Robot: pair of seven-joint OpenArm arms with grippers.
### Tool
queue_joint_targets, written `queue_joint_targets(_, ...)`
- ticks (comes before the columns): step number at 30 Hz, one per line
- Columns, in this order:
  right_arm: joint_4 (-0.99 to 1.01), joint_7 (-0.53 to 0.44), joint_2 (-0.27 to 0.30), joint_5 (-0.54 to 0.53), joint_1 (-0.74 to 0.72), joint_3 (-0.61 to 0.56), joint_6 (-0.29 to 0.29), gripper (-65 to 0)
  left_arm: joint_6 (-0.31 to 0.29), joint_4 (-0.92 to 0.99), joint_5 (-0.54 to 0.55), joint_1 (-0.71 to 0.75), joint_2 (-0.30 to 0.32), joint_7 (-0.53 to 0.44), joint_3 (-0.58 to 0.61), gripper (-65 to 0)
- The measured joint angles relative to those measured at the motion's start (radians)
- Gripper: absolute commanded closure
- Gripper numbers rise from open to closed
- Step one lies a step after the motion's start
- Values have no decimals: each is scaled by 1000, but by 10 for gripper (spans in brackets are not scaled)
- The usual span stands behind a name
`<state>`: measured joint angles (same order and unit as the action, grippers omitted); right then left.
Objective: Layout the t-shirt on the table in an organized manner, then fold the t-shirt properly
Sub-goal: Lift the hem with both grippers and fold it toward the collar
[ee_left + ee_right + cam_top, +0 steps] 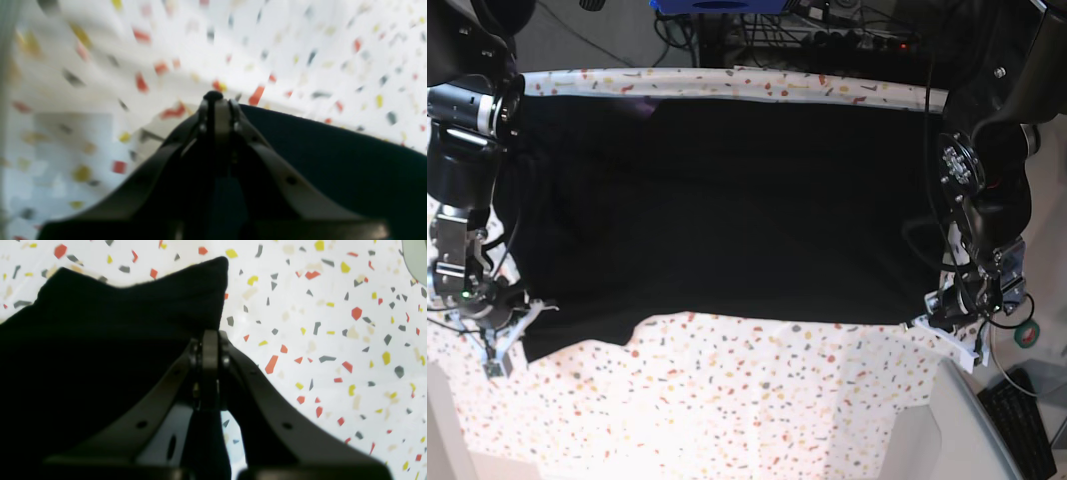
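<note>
We see the t-shirt (717, 210) spread across the table (757, 400). The left gripper (215, 100) and right gripper (210, 336) each pinch its near hem corners.

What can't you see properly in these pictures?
- Left wrist view: the table is smeared by blur; the left gripper covers the shirt edge it is shut over, so a grip cannot be confirmed.
- Right wrist view: the right gripper hides where its shut tips meet the shirt.
- Base view: the shirt is one black patch; sleeves, collar and folds are too dark to tell. The arms cover its side edges.
</note>
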<state>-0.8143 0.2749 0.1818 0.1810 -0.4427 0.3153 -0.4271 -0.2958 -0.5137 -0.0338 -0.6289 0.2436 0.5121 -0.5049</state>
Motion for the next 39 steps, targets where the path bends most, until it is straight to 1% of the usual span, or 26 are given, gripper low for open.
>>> queue_joint_targets(2, 3, -23, 8, 3, -5, -55, 0, 0, 0, -44, -1, 6, 3, 58, 0, 0)
queue_joint_targets(5, 3, -73, 6, 0, -16, -119, 0, 0, -3, -133, -1, 57, 1, 88, 1, 0)
queue_joint_targets(8, 3, -127, 2, -2, -19, -134, 0, 0, -2, -183, -3, 105, -3, 91, 1, 0)
queue_joint_targets(14, 0, -153, 8, 3, -39, -134, 0, 0, -1, -228, 6, 134, -20, 91, 0, 0)
queue_joint_targets(16, 0, -154, 8, 2, -39, -135, 0, 0, -2, -262, 55, 147, -23, 105, 0, 0)
queue_joint_targets(19, -11, -151, 8, 3, -35, -136, 0, 0, -2, -317, 124, 171, -22, 183, 0, 0)
queue_joint_targets(21, -74, -145, 8, 2, -10, -136, 0, 0, 0, -368, 154, 196, -22, 204, 6, 0)
queue_joint_targets(24, -215, -145, 8, 3, 57, -136, 0, 0, 4, -471, 194, 254, -14, 210, 90, 0)
queue_joint_targets(26, -299, -92, 8, 4, 100, -134, 0, 0, 0, -535, 241, 297, -19, 211, 118, 0)
queue_joint_targets(29, -400, 3, 11, 3, 162, -131, -1, 0, -7, -607, 286, 356, -25, 216, 119, 0)
queue_joint_targets(32, -478, 53, 11, 2, 220, -130, 0, 0, 2, -691, 297, 418, -18, 223, 117, 0)
queue_joint_targets(34, -523, 70, 8, 2, 266, -130, -1, 0, 4, -751, 295, 450, -16, 290, 114, 0)
queue_joint_targets(35, -541, 86, 8, -3, 287, -129, 0, 0, 2, -776, 298, 463, -18, 306, 115, 0)
queue_joint_targets(37, -575, 150, 3, 0, 325, -123, -2, 0, 1, -824, 301, 486, -20, 316, 117, 0)
queue_joint_targets(39, -607, 203, -6, -9, 356, -84, -4, 0, -3, -845, 301, 506, -19, 315, 119, 0)
